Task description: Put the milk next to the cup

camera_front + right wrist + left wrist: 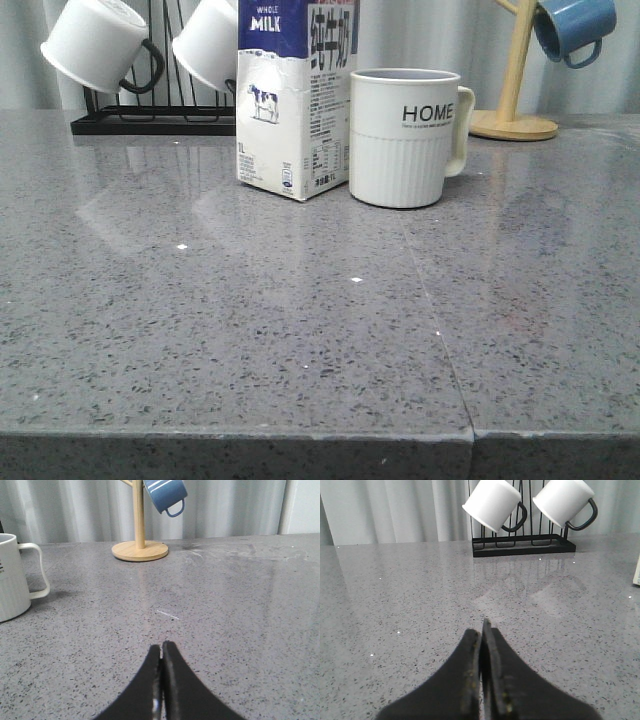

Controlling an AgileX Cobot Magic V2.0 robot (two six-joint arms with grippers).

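Observation:
The milk stands upright on the grey counter, a white carton with a dark blue top and a small cow picture. Right beside it, on its right, stands the cup, a ribbed white mug lettered "HOME", its cream handle pointing right. The two are nearly touching. In the right wrist view the cup shows at the edge with its handle. A sliver of the milk shows at the edge of the left wrist view. My left gripper is shut and empty, low over bare counter. My right gripper is shut and empty too. Neither arm appears in the front view.
A black wire rack behind the milk on the left carries two plain white mugs with black handles. A wooden mug tree at the back right holds a blue mug. A seam runs through the counter toward its front edge.

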